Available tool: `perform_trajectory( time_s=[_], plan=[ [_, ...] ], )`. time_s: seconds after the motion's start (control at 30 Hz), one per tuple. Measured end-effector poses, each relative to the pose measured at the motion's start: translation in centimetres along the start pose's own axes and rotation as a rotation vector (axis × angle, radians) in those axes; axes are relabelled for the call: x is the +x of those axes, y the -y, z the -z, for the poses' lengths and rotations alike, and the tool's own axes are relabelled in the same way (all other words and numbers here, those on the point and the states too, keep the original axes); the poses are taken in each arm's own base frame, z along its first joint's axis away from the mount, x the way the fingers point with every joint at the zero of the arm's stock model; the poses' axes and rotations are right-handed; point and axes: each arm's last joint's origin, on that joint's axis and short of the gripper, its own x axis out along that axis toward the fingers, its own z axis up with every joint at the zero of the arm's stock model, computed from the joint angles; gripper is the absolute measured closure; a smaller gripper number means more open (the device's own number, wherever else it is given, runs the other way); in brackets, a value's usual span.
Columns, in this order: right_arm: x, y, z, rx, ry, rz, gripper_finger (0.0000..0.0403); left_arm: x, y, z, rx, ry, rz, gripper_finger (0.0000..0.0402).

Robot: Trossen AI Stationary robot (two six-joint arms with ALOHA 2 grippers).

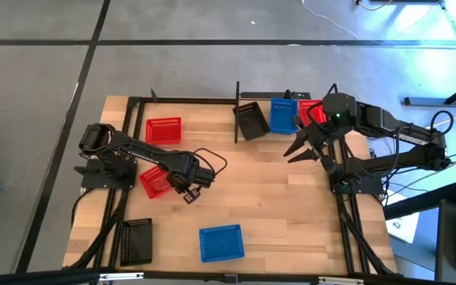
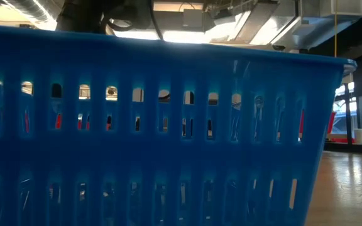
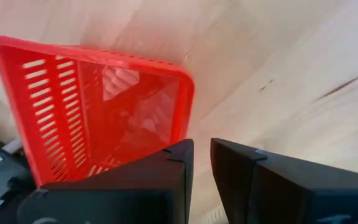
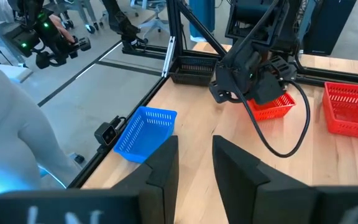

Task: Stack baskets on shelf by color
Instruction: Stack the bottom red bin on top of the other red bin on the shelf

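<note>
Red basket (image 1: pixel 156 182) beside left gripper (image 1: pixel 189 192), fingers near-closed, seemingly empty; rim pinch could slip. Right gripper (image 1: pixel 305 148) spread, idle.

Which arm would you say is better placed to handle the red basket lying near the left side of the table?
Left. The left gripper sits right beside that red basket, while the right gripper hovers near the shelf.
</note>
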Motion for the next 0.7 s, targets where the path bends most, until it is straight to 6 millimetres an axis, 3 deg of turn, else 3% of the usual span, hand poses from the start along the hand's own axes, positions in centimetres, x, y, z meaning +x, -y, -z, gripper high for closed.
perform_trajectory(
  time_s=[0.7],
  plan=[
    [0.01,0.01,0.01,0.000,0.000,0.001,0.0307,0.42,0.18,-0.27,0.025,0.021,-0.026,0.0355]
  ],
)
